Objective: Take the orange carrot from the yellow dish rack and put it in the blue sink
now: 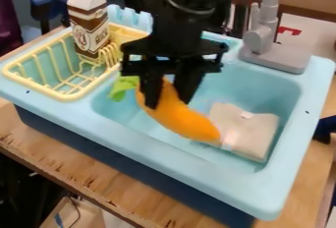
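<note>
The gripper (169, 92) hangs over the left part of the light blue sink, shut on an orange carrot-like toy (181, 119). One finger stands on each side of its upper end. Green leaves (122, 87) stick out at the toy's upper left, and its blunt orange end slants down to the right. A beige cloth-like piece (248, 128) lies in the right part of the basin, just beyond the orange end.
A yellow dish rack (64, 94) sits at the sink's left, with a brown and white carton (89, 23) upright in it. The grey faucet (262, 39) rises from the back rim. The light blue sink rim (289, 173) borders the basin at the right.
</note>
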You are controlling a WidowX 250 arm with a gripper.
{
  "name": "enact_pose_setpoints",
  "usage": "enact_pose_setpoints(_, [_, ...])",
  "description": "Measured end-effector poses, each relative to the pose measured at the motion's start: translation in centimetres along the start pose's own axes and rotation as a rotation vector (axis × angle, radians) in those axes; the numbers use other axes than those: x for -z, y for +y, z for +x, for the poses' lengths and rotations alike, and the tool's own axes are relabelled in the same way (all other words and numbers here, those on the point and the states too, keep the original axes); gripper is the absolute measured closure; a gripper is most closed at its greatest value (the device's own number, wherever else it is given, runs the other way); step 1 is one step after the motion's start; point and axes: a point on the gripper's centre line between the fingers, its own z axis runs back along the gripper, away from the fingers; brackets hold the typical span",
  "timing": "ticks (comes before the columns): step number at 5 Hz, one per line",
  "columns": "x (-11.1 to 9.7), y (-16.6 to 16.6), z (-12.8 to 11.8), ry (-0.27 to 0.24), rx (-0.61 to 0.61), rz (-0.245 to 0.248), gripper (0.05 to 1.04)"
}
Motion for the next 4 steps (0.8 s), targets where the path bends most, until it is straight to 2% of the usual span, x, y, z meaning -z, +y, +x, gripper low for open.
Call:
enact_pose_setpoints(2, [1.8, -0.5, -0.7, 0.027, 0.043, -0.058, 0.588])
enact_pose_setpoints(3, [2.8, -0.3, -1.3, 0.067, 0.054, -0.067, 0.589])
enact_pose_setpoints(4, [3.7, 0.2, -1.0, 0.085, 0.062, -0.044, 0.527])
